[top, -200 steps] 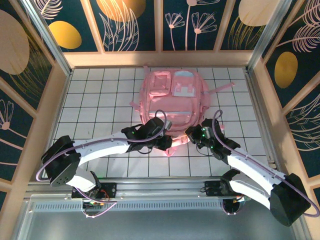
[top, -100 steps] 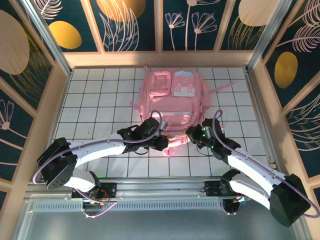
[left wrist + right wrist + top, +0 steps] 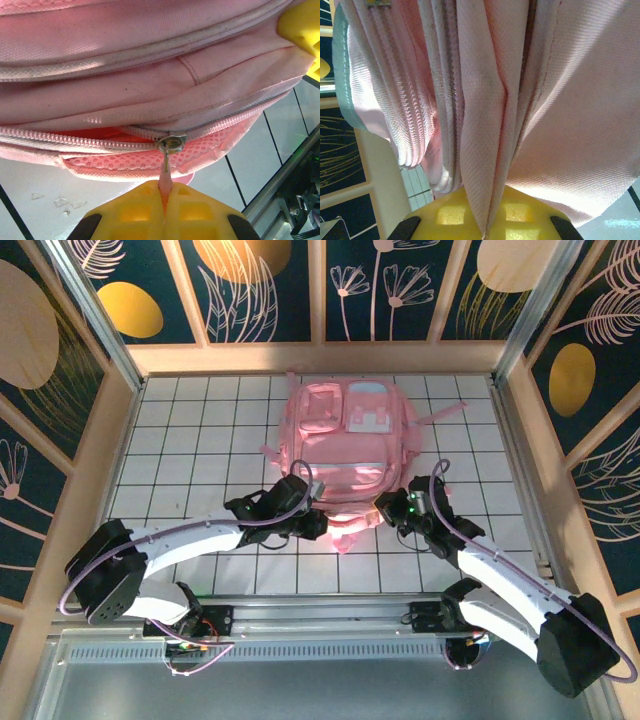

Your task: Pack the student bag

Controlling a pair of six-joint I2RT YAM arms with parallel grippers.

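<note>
bag: pink bag (image 3: 347,440) is lying flat on the table (image 3: 190,430), centre-far, near end facing the arms
left gripper: left gripper (image 3: 165,192) is clenching the zip pull (image 3: 164,176) at the bag's near edge, slider (image 3: 170,143) sitting just above the pads
right gripper: right gripper (image 3: 487,222) is pinching a fold of bag fabric at the near right edge (bracing it, likely)
zip: teeth are lying parted to the left of the slider, red lining showing
step: working the main zip, opening or closing I cannot tell
next: left is needing a steady pull along the zip line while right is keeping the fabric taut (pull could slip from the pads)
</note>
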